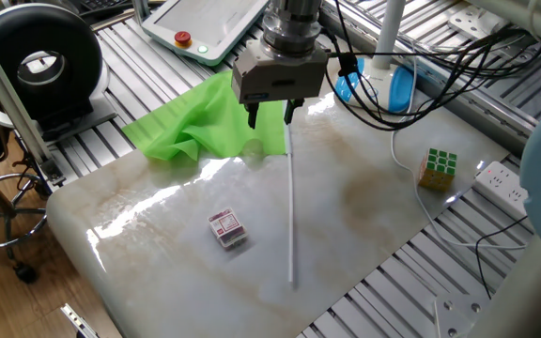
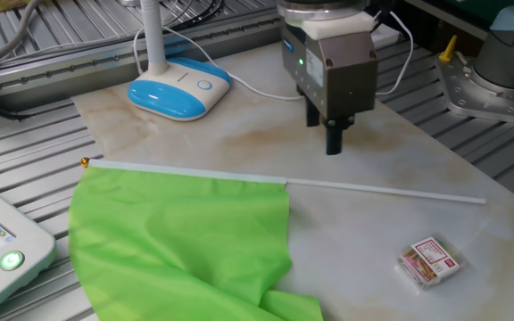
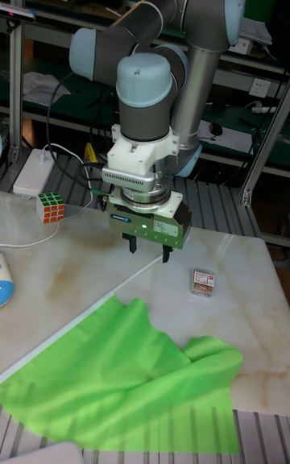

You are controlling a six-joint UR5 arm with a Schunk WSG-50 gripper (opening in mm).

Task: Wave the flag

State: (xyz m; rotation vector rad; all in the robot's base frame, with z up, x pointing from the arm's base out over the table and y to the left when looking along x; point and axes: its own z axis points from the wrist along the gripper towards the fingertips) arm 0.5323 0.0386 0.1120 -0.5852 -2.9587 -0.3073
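Observation:
The flag lies flat on the marble table [image 1: 364, 202]. Its lime-green cloth [image 1: 205, 127] is crumpled at the far left edge, and its thin white stick [image 1: 291, 207] runs out across the tabletop. My gripper [image 1: 271, 115] hangs open a little above the stick, close to where the cloth ends, holding nothing. In the other fixed view the cloth [image 2: 186, 232] fills the lower left, the stick [image 2: 382, 188] runs to the right, and the gripper [image 2: 333, 141] shows side-on just behind it. The tall fixed view has the gripper [image 3: 150, 250] above the stick.
A small clear plastic box with a red-and-white label lies near the stick. A Rubik's cube [image 1: 438, 167] and a power strip [image 1: 502, 183] sit at the right edge. A blue-and-white lamp base [image 2: 178, 89] with cables stands behind the gripper. A teach pendant [image 1: 205, 23] lies beyond the cloth.

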